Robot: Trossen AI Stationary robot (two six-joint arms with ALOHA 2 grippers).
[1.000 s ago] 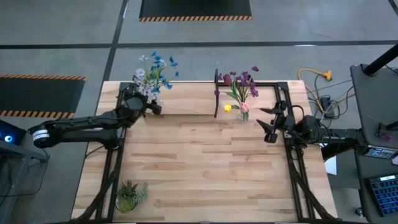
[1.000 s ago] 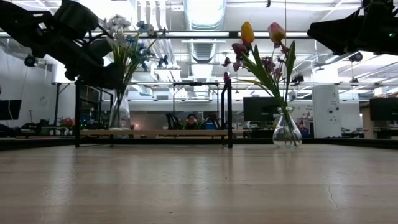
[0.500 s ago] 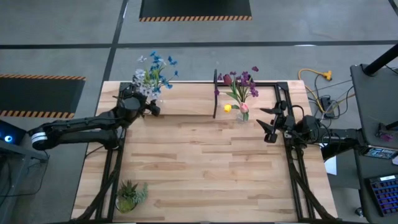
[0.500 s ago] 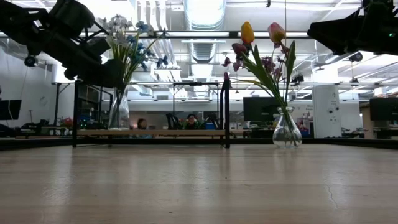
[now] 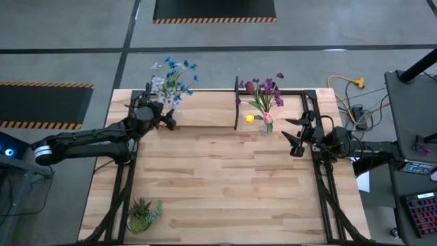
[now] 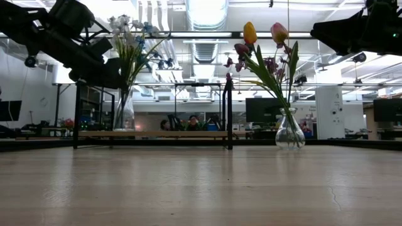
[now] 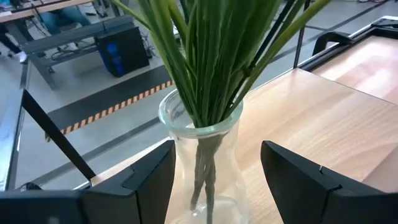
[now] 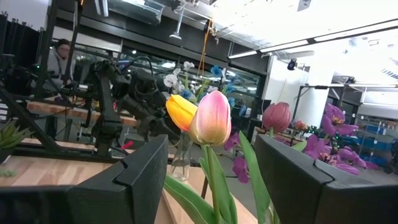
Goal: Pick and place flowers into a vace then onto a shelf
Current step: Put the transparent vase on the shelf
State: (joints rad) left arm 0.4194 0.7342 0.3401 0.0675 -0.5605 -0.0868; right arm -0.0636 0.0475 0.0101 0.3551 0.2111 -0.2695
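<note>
From above, we see the left gripper (image 5: 166,117) at the far left end of the shelf (image 5: 205,116), right by a clear vase (image 5: 168,108) of blue and white flowers (image 5: 171,76). The right gripper (image 5: 293,137) waits near the table's (image 5: 225,178) right edge, just beside a second vase (image 5: 266,126) holding purple, pink and yellow flowers (image 5: 265,92), which stands on the table next to the shelf's right bracket (image 5: 237,102). A small potted plant (image 5: 142,214) sits at the near left corner.

At table height, we see the first vase (image 6: 124,113) standing upright on the shelf plank (image 6: 154,134) between the black brackets, with the left arm's dark gripper (image 6: 103,72) alongside its neck. The round second vase (image 6: 289,130) stands on the table to the right of the shelf, its tulips (image 6: 264,32) rising high. People sit at desks far behind.

Through the left wrist camera, we see 2 dark fingers (image 7: 149,180) spread on either side of the glass vase (image 7: 202,162); we cannot tell whether they touch the glass. Green stems (image 7: 211,56) fill its mouth.

Through the right wrist camera, we see the 2 fingers (image 8: 140,180) apart with nothing held, a pink tulip (image 8: 211,118) and a yellow one (image 8: 181,111) rising between them farther off. The left arm (image 8: 118,99) shows beyond.
</note>
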